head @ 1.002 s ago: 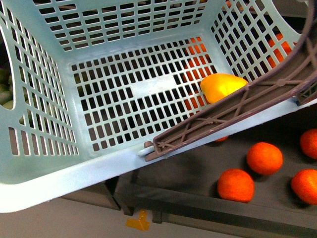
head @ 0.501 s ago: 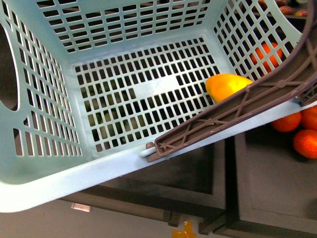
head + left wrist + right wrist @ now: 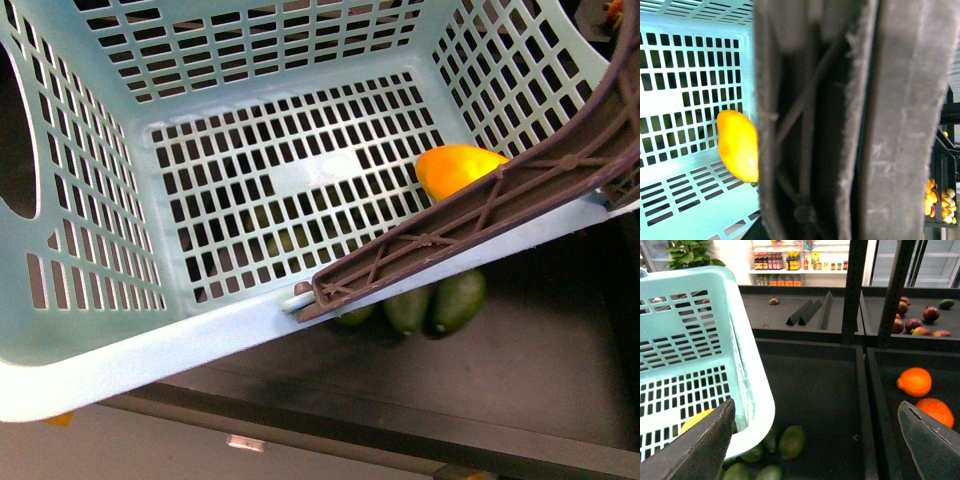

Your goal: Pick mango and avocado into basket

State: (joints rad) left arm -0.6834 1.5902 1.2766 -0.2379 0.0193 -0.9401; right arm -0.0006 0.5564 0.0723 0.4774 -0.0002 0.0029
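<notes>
1. We saw dark produce bins (image 3: 810,380) below and shop shelves (image 3: 790,262) behind.
2. The mango (image 3: 460,168) lay inside the basket (image 3: 150,350), against its brown handle (image 3: 470,215).
3. Avocados (image 3: 458,300) sat in the bin under the basket.
4. The right fingers (image 3: 710,445) stood wide apart and empty. We could not tell the state of the left fingers.

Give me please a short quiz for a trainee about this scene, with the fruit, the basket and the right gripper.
1. True or false: the mango lies inside the basket.
2. Where do the avocados lie? A inside the basket; B in the dark bin below it; C on a plate.
3. Fill in: the right gripper is ____, holding nothing.
Key: 1 true; 2 B; 3 open.
</notes>
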